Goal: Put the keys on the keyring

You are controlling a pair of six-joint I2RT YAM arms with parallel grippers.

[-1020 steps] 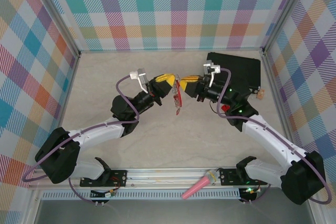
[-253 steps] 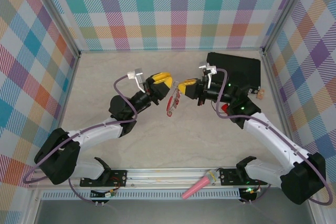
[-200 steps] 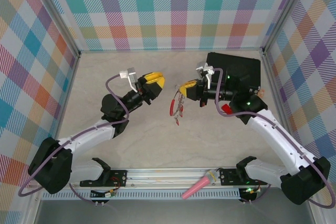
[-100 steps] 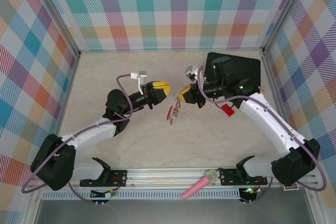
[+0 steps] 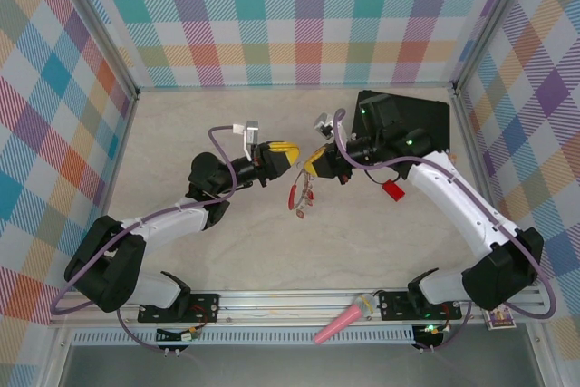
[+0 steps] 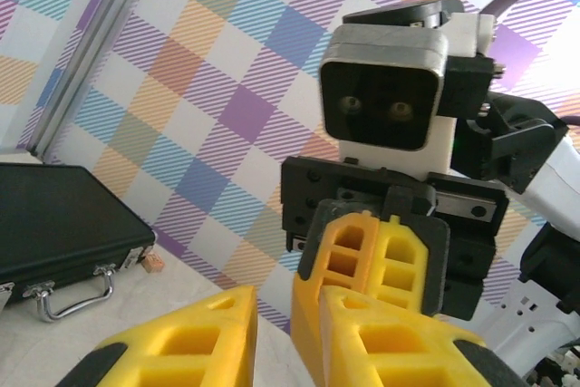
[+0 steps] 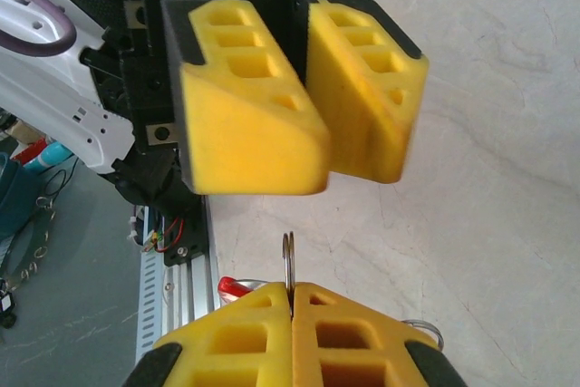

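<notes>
**Two arms meet nose to nose over a keyring**

Above the pale table [image 5: 227, 251], in front of a black case [image 5: 417, 115] at the far right, the two arms hold their yellow-fingered tools face to face. The right gripper [image 5: 312, 165] is clamped flat on the keyring [image 7: 288, 265], whose thin metal edge stands up from between its pads [image 7: 358, 337] in the right wrist view. From above, the ring hangs just below that gripper with a red stretch showing. The left gripper [image 5: 286, 153] faces it close by, jaws set at a narrow slit with nothing between them. The keys [image 5: 303, 209] appear as a tiny red-and-silver cluster dangling at the ring's lower end. Whether each one is threaded is too small to tell.

By the look of it, the step in hand is a two-handed hold, with one tool steadying the ring and the other placed for a second grip. The next move calls for the left fingers [image 7: 240, 124] to line up squarely with the exposed wire edge and pinch lightly. A skewed closing could twist the ring out of the right grip.

No brand, label or lettering can be read on the case, the arms or the fingers.
</notes>
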